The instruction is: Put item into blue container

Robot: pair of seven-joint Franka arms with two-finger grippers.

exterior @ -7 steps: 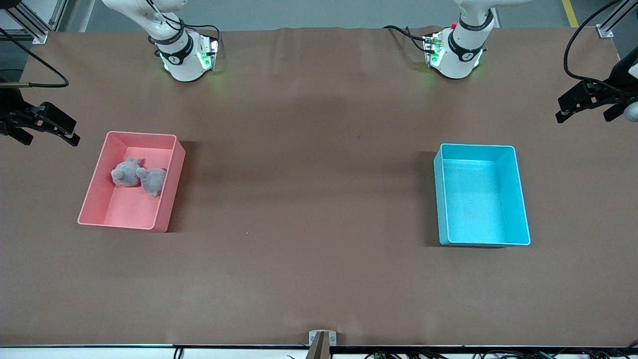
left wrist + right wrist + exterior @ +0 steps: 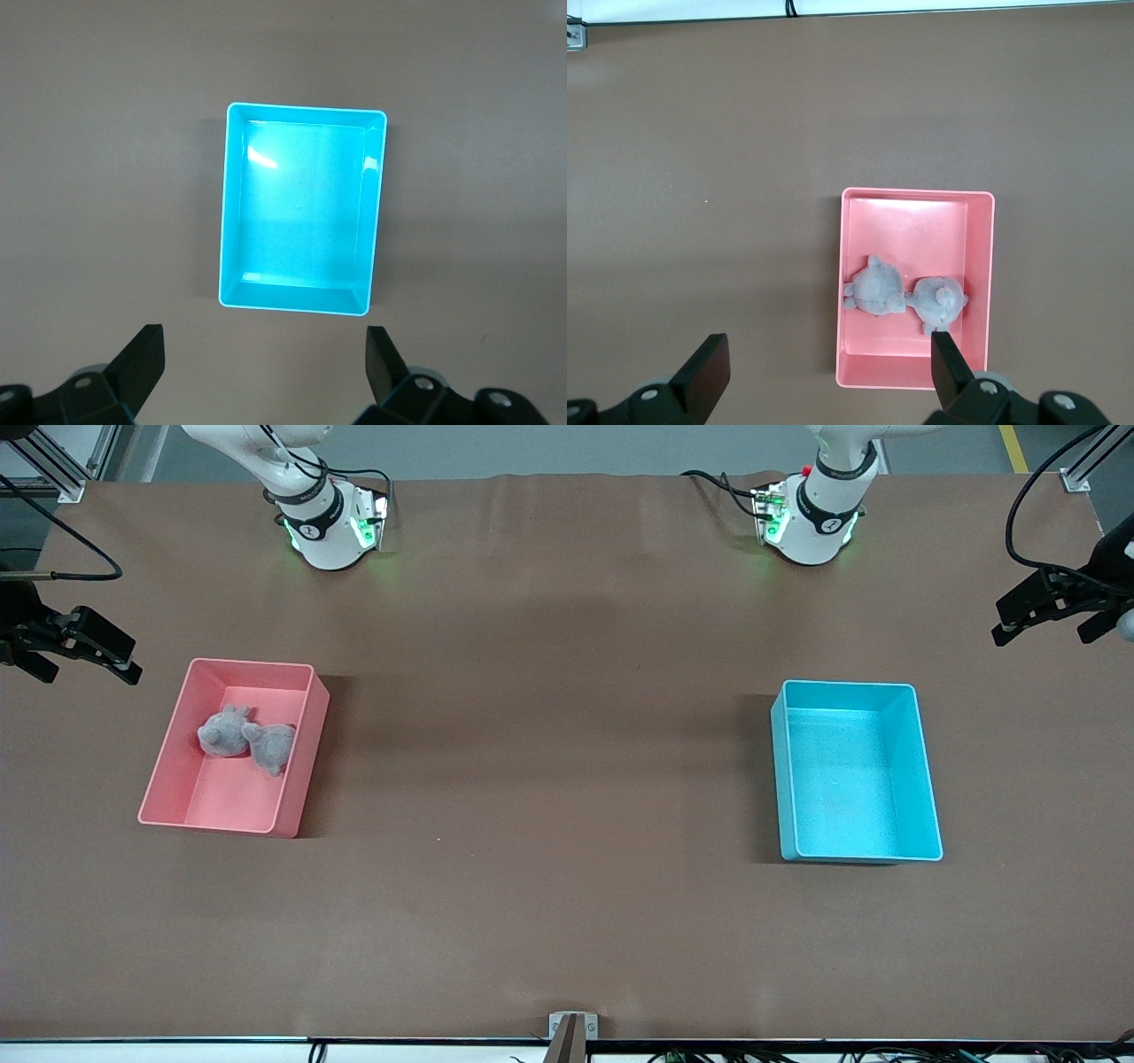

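The blue container [image 2: 850, 779] stands empty toward the left arm's end of the table; the left wrist view shows its bare floor [image 2: 301, 212]. Two grey plush toys [image 2: 223, 732] [image 2: 272, 746] lie side by side in a pink bin [image 2: 226, 802] toward the right arm's end. My left gripper [image 2: 1038, 631] hangs open, high over bare table at its end, and holds nothing [image 2: 266, 363]. My right gripper [image 2: 89, 673] is open and empty too, high beside the pink bin [image 2: 886, 354]. From the right gripper [image 2: 828, 367] I look down on the toys [image 2: 875, 288] [image 2: 939, 301].
Brown table cover [image 2: 549, 779] spans the wide stretch between the two bins. The arm bases [image 2: 328, 522] [image 2: 811, 518] stand along the table edge farthest from the front camera. A small metal bracket [image 2: 571, 1027] sits at the nearest edge.
The left gripper has barely moved. The right gripper, the bins and the toys have not moved.
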